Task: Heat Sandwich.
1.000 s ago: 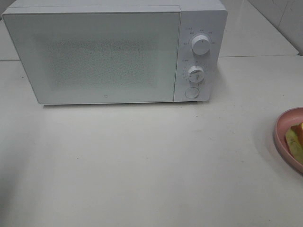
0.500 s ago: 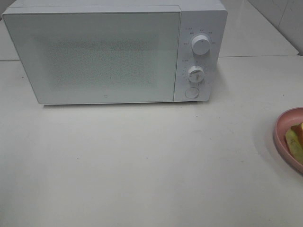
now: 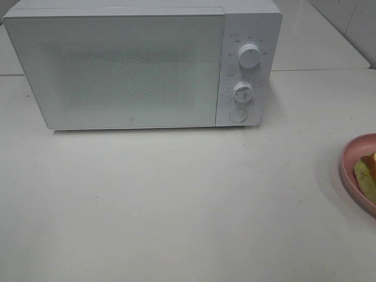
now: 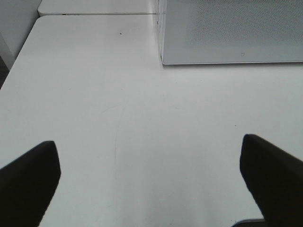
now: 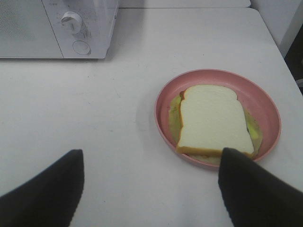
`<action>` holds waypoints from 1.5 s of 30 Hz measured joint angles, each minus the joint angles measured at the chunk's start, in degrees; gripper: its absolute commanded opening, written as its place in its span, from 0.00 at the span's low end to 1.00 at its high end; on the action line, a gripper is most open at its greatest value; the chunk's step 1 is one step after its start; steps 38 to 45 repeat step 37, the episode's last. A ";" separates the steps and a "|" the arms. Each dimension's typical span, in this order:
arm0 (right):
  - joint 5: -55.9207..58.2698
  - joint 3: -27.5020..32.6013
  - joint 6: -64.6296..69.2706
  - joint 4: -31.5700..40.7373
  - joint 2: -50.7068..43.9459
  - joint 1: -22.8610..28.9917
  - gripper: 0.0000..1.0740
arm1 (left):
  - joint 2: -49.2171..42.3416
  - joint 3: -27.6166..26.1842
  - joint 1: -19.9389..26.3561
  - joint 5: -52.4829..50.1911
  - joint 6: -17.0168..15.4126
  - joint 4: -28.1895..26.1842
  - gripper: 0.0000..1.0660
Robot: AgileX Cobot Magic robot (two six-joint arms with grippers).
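Note:
The sandwich (image 5: 213, 120), pale white bread with a brown crust and yellow-green filling showing at its edges, lies flat on a round pink plate (image 5: 267, 101). In the high view only a sliver of the sandwich (image 3: 365, 176) and the plate (image 3: 348, 170) shows at the right edge. The white microwave (image 3: 129, 64) stands at the back with its door shut. My right gripper (image 5: 150, 189) hovers open over the table, short of the plate, with nothing between its fingers. Open too is my left gripper (image 4: 149, 182), over bare table in front of the microwave's (image 4: 232, 33) left corner. Neither gripper appears in the high view.
Two dials (image 3: 249, 56) and a round button (image 3: 238, 115) sit on the microwave's right panel. The white table (image 3: 176, 205) spreads in front of the microwave. A second table surface (image 3: 317, 41) lies behind, at the right.

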 measured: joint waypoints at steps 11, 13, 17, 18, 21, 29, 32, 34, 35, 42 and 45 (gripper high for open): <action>0.00 0.00 0.00 0.00 0.00 0.00 0.70 | 0.00 0.00 0.00 0.00 0.00 0.00 0.92; 0.00 0.00 0.00 0.00 0.00 0.00 0.70 | 0.00 0.00 0.00 0.00 0.00 0.00 0.92; 0.00 0.00 0.00 0.00 0.00 0.00 0.70 | 0.00 0.00 0.00 0.00 0.00 0.00 0.92; 0.00 0.00 0.00 0.00 0.00 0.00 0.70 | 0.00 0.00 0.00 0.00 0.00 0.00 0.92; 0.00 0.00 0.00 0.00 0.00 0.00 0.70 | 0.00 0.00 0.00 0.00 0.00 0.00 0.92; 0.00 0.00 0.00 0.00 0.00 0.00 0.70 | 0.00 0.00 0.00 0.00 0.00 0.00 0.92; 0.00 0.00 0.00 0.00 0.00 0.00 0.70 | 0.00 0.00 0.00 0.00 0.00 0.00 0.92; 0.00 0.00 0.00 0.00 0.00 0.00 0.70 | 0.00 0.00 0.00 0.00 0.00 0.00 0.92; 0.00 0.00 0.00 0.00 0.00 0.00 0.70 | 0.00 0.00 0.00 0.00 0.00 0.00 0.92; 0.00 0.00 0.00 0.00 0.00 0.00 0.70 | 0.00 0.00 0.00 0.00 0.00 0.00 0.92; 0.00 0.00 0.00 0.00 0.00 0.00 0.70 | 0.00 0.00 0.00 0.00 0.00 0.00 0.92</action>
